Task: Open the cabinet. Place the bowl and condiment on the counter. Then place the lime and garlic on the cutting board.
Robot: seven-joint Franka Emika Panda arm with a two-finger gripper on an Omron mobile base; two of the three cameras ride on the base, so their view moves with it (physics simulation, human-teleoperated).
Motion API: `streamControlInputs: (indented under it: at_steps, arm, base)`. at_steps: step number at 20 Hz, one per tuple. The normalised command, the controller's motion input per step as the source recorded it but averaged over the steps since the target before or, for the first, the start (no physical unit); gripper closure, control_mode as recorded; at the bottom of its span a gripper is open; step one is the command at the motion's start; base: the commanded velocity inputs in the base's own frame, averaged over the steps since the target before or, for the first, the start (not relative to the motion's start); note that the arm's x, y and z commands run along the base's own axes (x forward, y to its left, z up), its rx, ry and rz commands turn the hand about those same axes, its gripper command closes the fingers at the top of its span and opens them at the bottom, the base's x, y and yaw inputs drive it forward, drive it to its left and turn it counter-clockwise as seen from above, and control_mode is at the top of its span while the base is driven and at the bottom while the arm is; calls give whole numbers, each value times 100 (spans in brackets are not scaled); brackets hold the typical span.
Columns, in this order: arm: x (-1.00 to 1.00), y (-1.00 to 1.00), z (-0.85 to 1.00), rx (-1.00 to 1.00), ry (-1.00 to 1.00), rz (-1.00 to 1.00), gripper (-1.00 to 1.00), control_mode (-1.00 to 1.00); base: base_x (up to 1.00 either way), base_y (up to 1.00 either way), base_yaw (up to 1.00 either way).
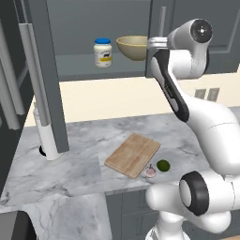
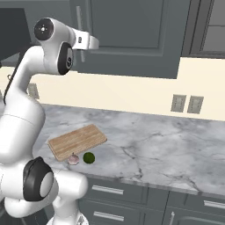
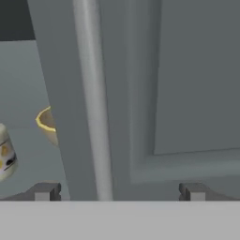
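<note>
Cabinet [image 1: 197, 42] above table [image 1: 89, 140]: left door swung open, right door shut. Bowl [image 1: 132, 47] and condiment [image 1: 103, 52] side by side on its shelf. Tool [image 3: 119, 191] fingers wide apart, straddling right door's handle [image 3: 93, 103], clamped on nothing. Lime [image 1: 162, 165], garlic [image 1: 150, 172] on table just beside cutting board [image 1: 132, 154]

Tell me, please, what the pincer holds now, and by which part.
Nothing is held. The pincer stands open, its fingertips on either side of the slim silver bar handle of the dark grey panelled cabinet door, not closed on it.
</note>
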Motion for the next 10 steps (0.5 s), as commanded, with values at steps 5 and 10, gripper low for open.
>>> streamControlInputs:
  at_steps: [5,10]
  arm:
    - [48,-2,0,-1,0,0,-100,-100]
    - [56,-9,-1,0,0,0,-100,-100]
  base:
    - [0,0,0]
    - [0,0,0]
